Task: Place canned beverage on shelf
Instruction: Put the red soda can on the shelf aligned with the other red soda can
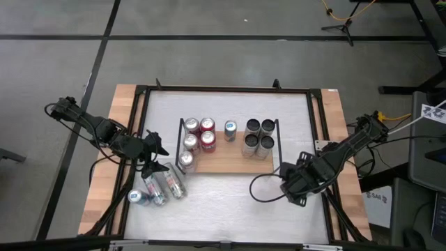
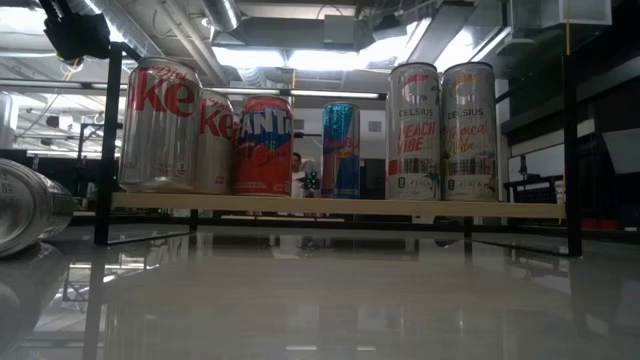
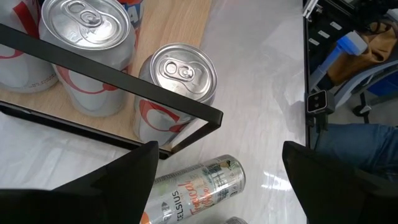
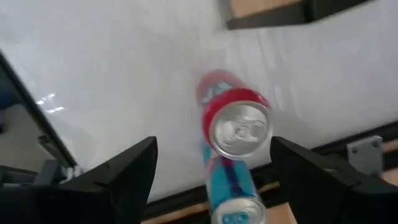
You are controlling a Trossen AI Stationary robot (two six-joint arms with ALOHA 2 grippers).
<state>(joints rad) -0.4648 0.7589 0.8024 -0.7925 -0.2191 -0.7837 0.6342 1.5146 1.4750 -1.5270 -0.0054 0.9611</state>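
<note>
Cans already fill most of your light-brown wooden shelf [image 1: 226,159], yet several silver cans [image 1: 164,183] lie on the white desk [image 1: 223,209] beneath your wide left gripper [image 1: 155,148], while your wide, empty right gripper [image 1: 284,183] moves.

shelf [image 1: 226,159] front strip bare except at left, cans [image 1: 198,135] behind

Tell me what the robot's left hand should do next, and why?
Probably lower the left gripper onto the lying can and close on it. It hangs open right above that can, which lies on the table beside the shelf, not yet on it. The right gripper is moving at the table's right side.
</note>
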